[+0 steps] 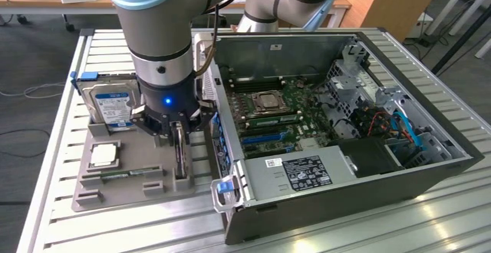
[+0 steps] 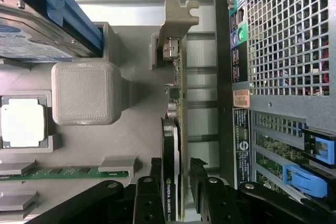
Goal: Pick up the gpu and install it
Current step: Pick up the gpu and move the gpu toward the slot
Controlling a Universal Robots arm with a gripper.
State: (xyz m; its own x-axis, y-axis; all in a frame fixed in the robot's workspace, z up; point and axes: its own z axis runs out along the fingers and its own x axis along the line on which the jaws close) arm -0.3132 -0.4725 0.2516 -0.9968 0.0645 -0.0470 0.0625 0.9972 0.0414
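Note:
The gpu stands on its long edge in a slot of the grey holder tray, just beside the open computer case. In the wrist view the gpu shows as a thin board with a black face and a silver bracket at its far end. My gripper hangs straight above the card. Its fingers straddle the card's near end, one on each side. A thin gap shows on the board side, so my gripper stands open around the card. The card still rests in its slot.
A silver hard drive with a blue label stands at the tray's back. A processor chip and a green memory stick lie in the tray. The motherboard's blue slots lie inside the case, whose rear wall is close beside the card.

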